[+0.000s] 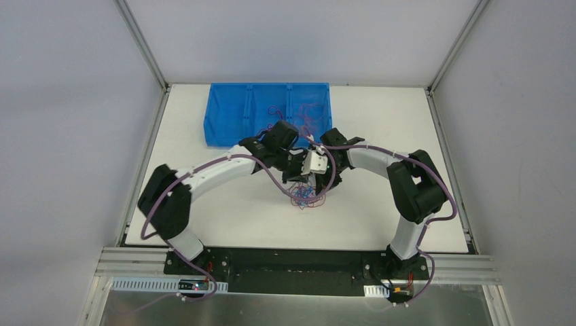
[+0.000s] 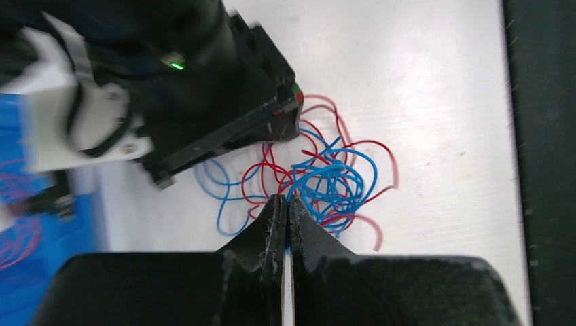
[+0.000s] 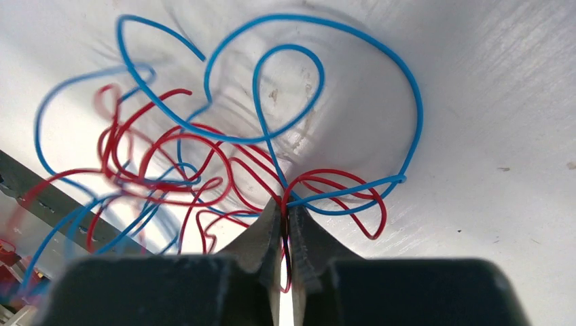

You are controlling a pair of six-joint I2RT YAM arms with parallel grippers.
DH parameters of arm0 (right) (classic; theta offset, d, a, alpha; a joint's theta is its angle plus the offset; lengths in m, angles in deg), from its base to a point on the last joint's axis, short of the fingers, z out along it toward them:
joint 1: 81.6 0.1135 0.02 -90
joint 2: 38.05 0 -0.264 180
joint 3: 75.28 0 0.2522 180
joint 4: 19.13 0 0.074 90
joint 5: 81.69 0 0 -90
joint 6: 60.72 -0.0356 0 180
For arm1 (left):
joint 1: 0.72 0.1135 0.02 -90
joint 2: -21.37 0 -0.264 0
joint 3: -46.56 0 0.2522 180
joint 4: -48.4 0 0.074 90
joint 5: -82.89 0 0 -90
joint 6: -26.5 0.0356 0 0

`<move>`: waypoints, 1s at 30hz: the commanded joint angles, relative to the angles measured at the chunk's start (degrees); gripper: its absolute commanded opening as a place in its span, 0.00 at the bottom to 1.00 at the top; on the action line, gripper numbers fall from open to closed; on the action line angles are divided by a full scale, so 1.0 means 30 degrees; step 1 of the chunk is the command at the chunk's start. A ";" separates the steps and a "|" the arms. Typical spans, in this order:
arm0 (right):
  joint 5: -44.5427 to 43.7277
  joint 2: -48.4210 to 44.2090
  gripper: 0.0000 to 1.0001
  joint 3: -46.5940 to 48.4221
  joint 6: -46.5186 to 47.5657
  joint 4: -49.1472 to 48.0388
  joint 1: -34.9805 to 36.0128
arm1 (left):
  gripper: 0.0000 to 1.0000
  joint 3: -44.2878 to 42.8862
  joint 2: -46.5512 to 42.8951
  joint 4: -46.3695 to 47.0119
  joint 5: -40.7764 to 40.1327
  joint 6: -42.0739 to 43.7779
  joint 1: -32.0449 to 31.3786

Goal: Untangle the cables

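Observation:
The cables (image 1: 307,198) lie as a small tangle of thin red and blue wires on the white table, just in front of both grippers. In the left wrist view the tangle (image 2: 333,180) is right at the tips of my left gripper (image 2: 284,201). Its jaws are pressed together with a blue strand showing between them. In the right wrist view my right gripper (image 3: 285,205) is shut on a red strand, with a blue strand crossing at its tips. Loops of red and blue wire (image 3: 272,136) spread beyond it. From above, the left gripper (image 1: 299,178) and right gripper (image 1: 318,182) meet over the tangle.
A blue bin (image 1: 231,115) with three compartments stands at the back of the table and holds some more red wires (image 1: 309,115). It also shows at the left of the left wrist view (image 2: 41,238). The right arm's black body (image 2: 204,88) is close above the tangle.

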 commanded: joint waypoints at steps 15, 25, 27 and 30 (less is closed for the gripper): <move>-0.4105 -0.0065 0.00 -0.1470 0.2703 0.1456 -0.0272 | 0.00 -1.2750 -0.7519 -0.0919 -0.0537 -1.0292 0.5181; -0.4675 -0.0471 0.00 -0.1855 0.3989 0.1921 -0.0467 | 0.00 -1.9560 -0.5427 0.1418 -0.4395 -1.3100 0.6304; -0.4444 -0.0915 0.00 -0.1918 0.4408 0.2219 -0.0502 | 0.00 -1.9833 -0.5343 0.1448 -0.4479 -1.3494 0.6316; -0.3261 -0.2705 0.17 -0.2155 0.5070 0.2425 -0.0573 | 0.00 -1.7920 -0.6059 0.1401 -0.2762 -1.4197 0.6305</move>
